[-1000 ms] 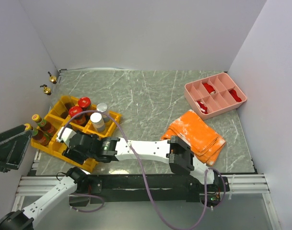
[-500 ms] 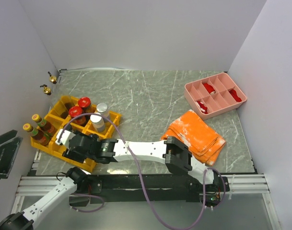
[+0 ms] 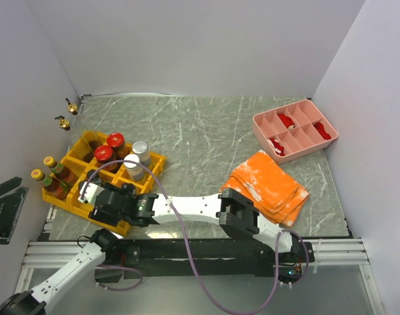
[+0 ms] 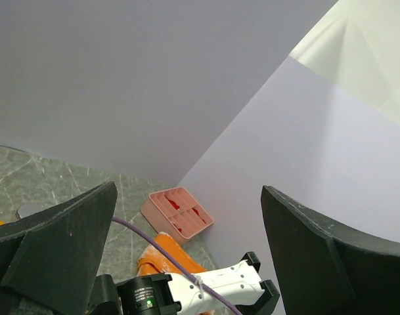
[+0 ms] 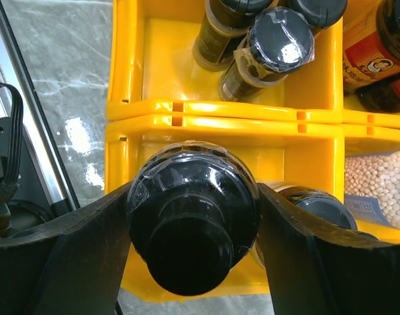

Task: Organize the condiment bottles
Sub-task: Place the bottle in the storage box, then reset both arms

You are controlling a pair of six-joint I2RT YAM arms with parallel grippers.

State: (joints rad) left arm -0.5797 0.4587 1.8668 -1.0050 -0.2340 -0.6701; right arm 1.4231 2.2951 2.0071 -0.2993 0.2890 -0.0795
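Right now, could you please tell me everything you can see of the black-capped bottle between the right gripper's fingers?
The black-capped bottle is seen from above: a glossy, round black cap sealed in clear film; its body is hidden beneath. It stands upright between the fingers of the right gripper, which are close to both sides of the cap. It is inside a yellow bin, beside another dark-capped bottle; whether it rests on the floor I cannot tell.

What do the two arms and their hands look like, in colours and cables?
Both arms have white links and black joint housings: right arm, left arm. A purple cable runs to the right arm. The left hand and right hand are black, with broad wedge-shaped fingers.
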